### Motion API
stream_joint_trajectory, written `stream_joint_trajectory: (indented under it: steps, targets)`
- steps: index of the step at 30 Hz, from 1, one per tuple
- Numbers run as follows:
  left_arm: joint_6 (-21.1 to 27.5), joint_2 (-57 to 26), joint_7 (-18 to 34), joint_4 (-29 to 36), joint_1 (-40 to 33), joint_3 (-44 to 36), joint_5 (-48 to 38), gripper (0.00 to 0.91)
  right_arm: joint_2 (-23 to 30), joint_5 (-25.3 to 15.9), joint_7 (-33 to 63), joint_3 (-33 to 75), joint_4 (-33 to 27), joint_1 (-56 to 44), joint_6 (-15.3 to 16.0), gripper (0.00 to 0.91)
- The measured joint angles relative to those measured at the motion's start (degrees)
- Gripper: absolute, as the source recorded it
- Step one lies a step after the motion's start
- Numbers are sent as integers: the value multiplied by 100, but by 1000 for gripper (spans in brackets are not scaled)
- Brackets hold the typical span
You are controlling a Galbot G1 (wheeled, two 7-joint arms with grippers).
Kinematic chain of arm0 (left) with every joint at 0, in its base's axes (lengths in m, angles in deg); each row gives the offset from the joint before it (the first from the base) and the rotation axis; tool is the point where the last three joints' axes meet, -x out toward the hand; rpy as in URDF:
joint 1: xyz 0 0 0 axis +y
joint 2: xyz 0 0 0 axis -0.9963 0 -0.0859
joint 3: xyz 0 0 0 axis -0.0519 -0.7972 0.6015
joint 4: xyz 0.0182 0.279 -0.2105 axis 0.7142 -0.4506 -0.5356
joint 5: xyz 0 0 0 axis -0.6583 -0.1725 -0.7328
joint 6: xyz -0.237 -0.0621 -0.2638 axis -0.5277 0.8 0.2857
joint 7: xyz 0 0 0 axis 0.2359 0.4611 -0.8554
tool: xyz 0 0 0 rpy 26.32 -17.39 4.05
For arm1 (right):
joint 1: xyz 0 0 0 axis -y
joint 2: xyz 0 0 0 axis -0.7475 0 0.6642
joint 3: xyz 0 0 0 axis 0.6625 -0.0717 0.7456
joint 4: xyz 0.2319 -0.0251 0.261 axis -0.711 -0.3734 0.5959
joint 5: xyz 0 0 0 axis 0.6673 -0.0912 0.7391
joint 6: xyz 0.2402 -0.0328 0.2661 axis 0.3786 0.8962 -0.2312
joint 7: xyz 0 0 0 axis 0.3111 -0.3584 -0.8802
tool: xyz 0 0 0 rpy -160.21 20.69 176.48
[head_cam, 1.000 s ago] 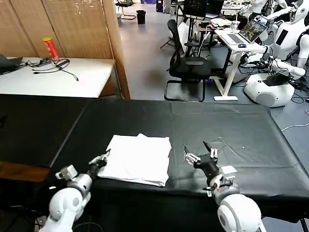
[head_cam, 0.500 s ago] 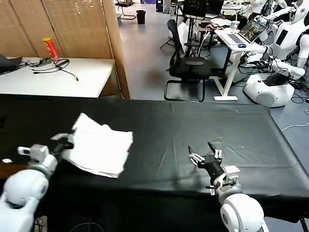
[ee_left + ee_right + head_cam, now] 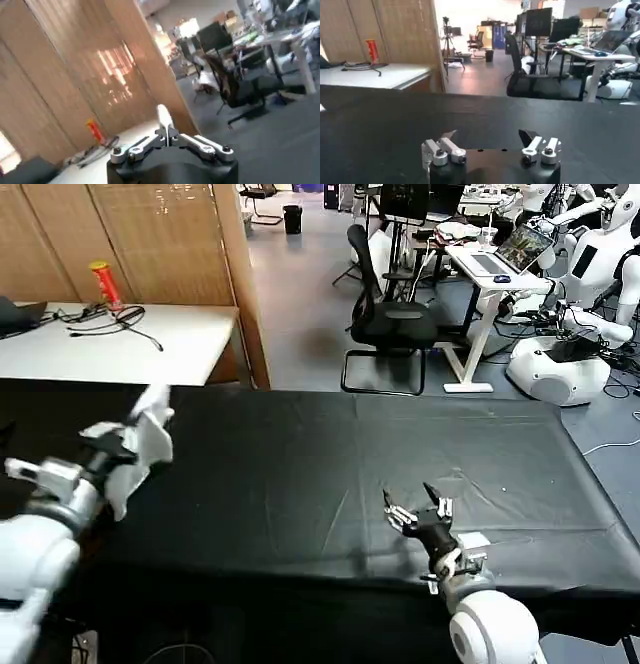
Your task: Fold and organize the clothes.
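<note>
Fingers of the left gripper (image 3: 125, 442) are clenched on the folded white T-shirt (image 3: 143, 449), lifted off the bench (image 3: 330, 474) at its far left side, the cloth hanging down from the grip. Right gripper (image 3: 415, 509) sits low at the near right, fingers spread and holding nothing, well apart from the shirt. Left arm is clearly the nearer one, so placing looks like its job.

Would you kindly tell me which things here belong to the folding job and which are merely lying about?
Job:
- white T-shirt, held up at the table's left side
- left end effector, shut on it
- right end effector, open, near front edge

Lying about:
- red can
- cables
- office chair
</note>
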Motion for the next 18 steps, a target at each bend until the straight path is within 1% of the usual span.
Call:
stream_joint_trajectory:
  steps: [3,7,10,12,15,18]
  targets:
    - [-61,544,-17,-136,-37,-726,243,878,-34,14,-5,-5,38,-17,17,878]
    - [-158,1222,-220,-260,70,-1564,466,878,-124,341,-1,-27,10,54,133,878]
    - [-222,1528,-365,-212,135,-1995,612,878,-190,765,54,-102,-89,147,340,878]
    - [-367,1596,-459,-136,122,-2123,672,878,-201,1075,94,-175,-180,214,503,878]
    - [-538,1621,-503,12,71,-2187,659,878,-169,1598,234,-330,-329,321,761,878]
    - [-696,1579,-496,40,-8,-2128,672,878,-100,2023,267,-557,-501,456,897,878]
